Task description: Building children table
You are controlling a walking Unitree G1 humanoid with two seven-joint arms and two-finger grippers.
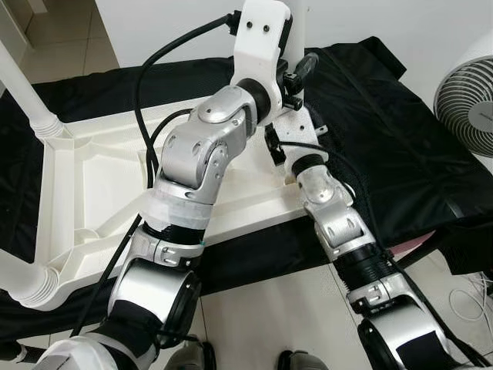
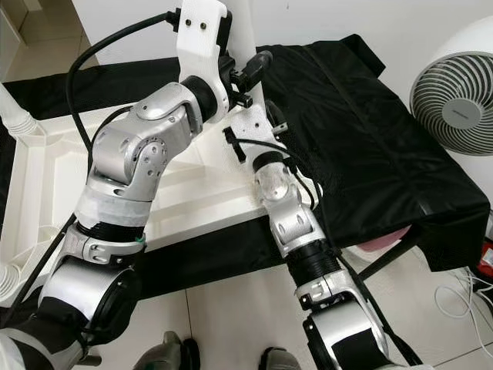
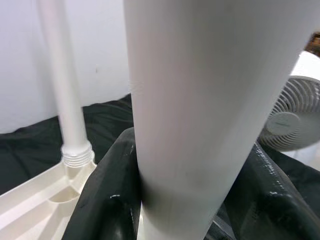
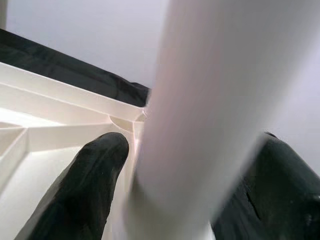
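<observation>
Hands, two (image 3: 195, 210) (image 4: 170, 200), grip one white leg (image 3: 210, 100).

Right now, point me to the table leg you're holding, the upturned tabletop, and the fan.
table leg (image 3: 200, 125): left wrist view, on its white shaft between the black fingers.
upturned tabletop (image 1: 92, 181): left eye view, on its ribbed underside.
fan (image 2: 454, 96): right eye view, on its round grille.

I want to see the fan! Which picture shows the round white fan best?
The right eye view: the fan shows most of its round grille. The left eye view cuts it at the edge, and the left wrist view shows part of it behind the table leg.
</observation>
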